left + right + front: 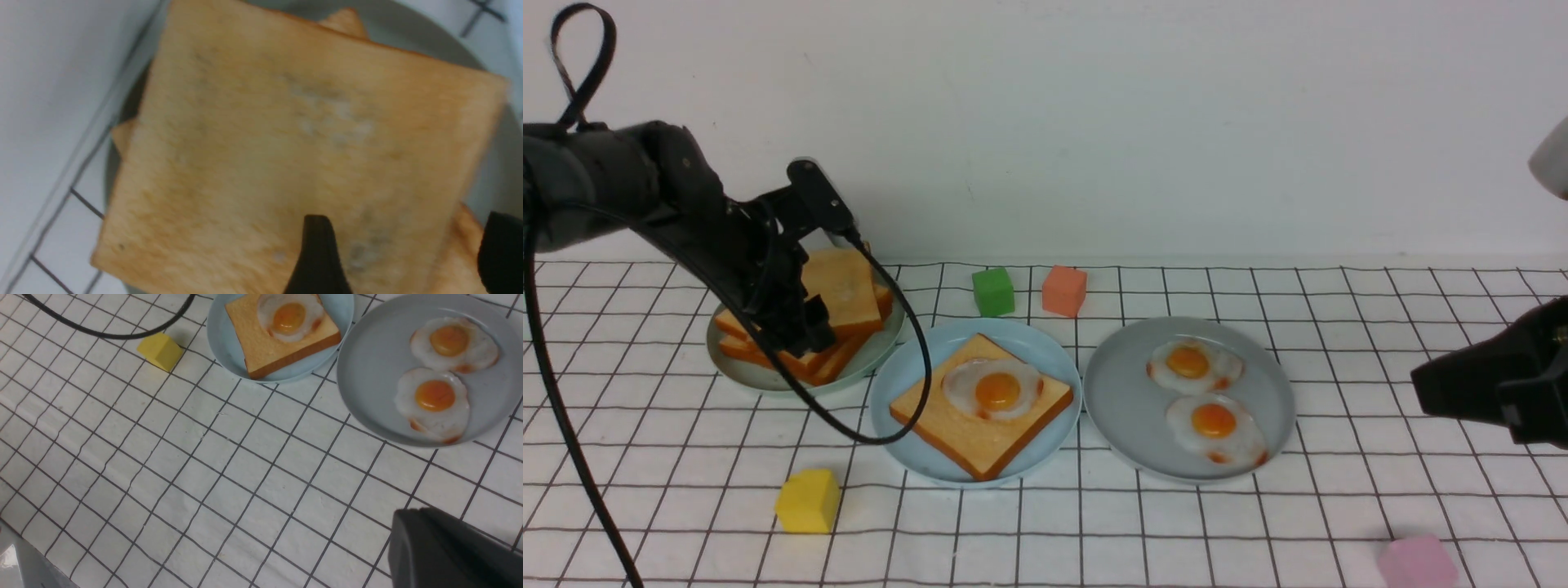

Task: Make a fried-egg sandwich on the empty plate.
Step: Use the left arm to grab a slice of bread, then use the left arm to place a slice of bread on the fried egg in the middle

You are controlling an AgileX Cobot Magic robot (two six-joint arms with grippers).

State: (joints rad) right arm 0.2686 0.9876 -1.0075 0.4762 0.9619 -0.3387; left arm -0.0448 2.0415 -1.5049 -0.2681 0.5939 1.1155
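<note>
The sky-blue plate (907,371) sits mid-table with one toast slice (956,433) on it and a fried egg (995,389) on top of that slice; the right wrist view shows this plate (220,335), toast (265,355) and egg (289,316) too. A pile of toast slices (845,286) lies on a pale plate (882,341) at the left. My left gripper (809,331) hangs over that pile, open. In the left wrist view its fingers (316,253) straddle a corner of the top slice (286,143). My right gripper (1421,390) is shut and empty at the far right, above bare cloth (408,516).
A grey plate (1127,400) right of the blue one holds two more fried eggs (1192,363). Small blocks lie about: green (993,291), orange (1064,290), yellow (807,501), pink (1417,563). The left arm's black cable (915,384) droops over the blue plate's left rim.
</note>
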